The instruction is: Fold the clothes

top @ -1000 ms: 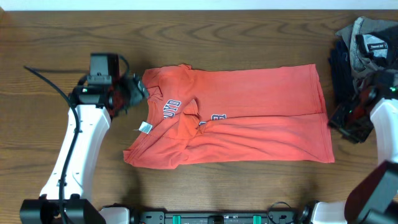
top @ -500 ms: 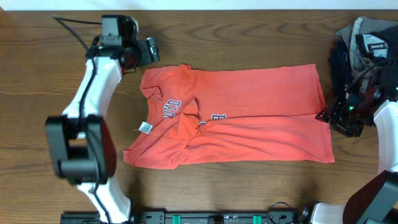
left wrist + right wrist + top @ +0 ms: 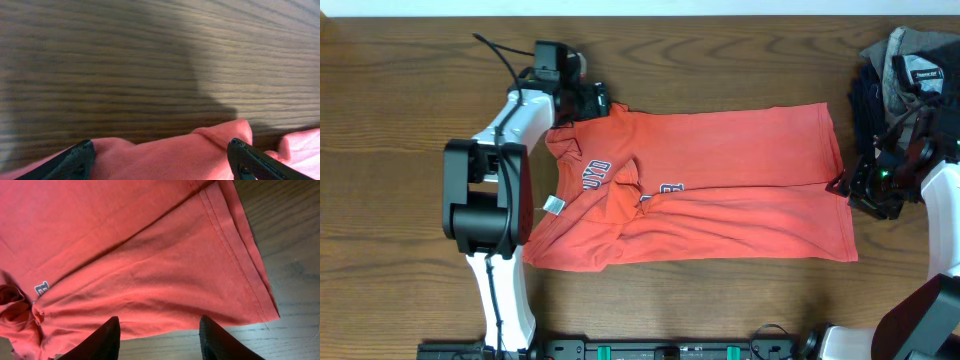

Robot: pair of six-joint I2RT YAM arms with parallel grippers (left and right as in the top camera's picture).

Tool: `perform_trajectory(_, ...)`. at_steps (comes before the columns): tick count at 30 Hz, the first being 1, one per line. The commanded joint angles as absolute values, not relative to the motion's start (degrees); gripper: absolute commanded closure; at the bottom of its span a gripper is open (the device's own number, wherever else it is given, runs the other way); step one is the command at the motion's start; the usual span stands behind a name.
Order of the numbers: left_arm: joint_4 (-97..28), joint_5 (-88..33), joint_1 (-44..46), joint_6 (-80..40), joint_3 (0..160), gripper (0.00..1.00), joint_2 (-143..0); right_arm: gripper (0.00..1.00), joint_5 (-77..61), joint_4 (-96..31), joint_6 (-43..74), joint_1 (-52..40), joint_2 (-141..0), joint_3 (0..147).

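- One coral-red short-sleeved cotton T-shirt [image 3: 720, 190] lies spread across the middle of the brown wood-grain counter [image 3: 400, 200], collar end toward the robot's left and hem toward its right.
- Shirt condition: a long crease runs along its length near the middle, and the fabric is bunched at the chest.
- Small white-and-dark lettering [image 3: 595, 175] shows on the chest, partly hidden by the bunching. A small white label tag [image 3: 553, 205] sticks out at the collar-end edge.
- Left claw [image 3: 595, 100] sits at the shirt's far collar-end corner.
- Left wrist view: the left claw [image 3: 160, 160] has its fingers [image 3: 80, 157] spread wide. A folded edge of the shirt [image 3: 210, 150] lies between them, with bare counter [image 3: 150, 50] beyond. Whether the fingers touch the cloth cannot be told.
- Right claw [image 3: 845, 187] is at the hem edge, about midway along it.
- Right wrist view: the right claw [image 3: 160, 335] is spread open with nothing held. It is over the shirt [image 3: 150, 255] close to a hem corner, with counter [image 3: 295, 240] visible past the stitched edge.
- One pile of grey and navy garments [image 3: 900, 70] rests at the far right corner, apart from the shirt.
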State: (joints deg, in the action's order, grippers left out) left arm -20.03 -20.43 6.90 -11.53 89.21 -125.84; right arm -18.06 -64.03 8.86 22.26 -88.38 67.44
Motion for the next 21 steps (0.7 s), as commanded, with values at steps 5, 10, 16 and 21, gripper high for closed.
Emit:
perform_trajectory(5,-24.4,-12.1,8.8,-10.7,89.9,0.66,-127.0,0.52,-18.6,-64.1,8.1,22.3,-88.1,67.8)
perform_trajectory(10,-24.8,-14.0,8.5,-13.3,89.9,0.94,-126.0,0.53,-18.3,-64.1,8.1,22.3,-88.1,67.8)
perform_trajectory(16,-25.3,-17.6,7.8,-14.3,89.9,0.94,-121.3,0.56,-15.2,-63.6,8.1,22.2,-88.1,67.8)
perform_trajectory(21,-27.5,-17.6,7.4,-15.3,89.9,0.94,-116.0,0.57,-10.8,-60.8,6.9,19.2,-88.9,67.8)
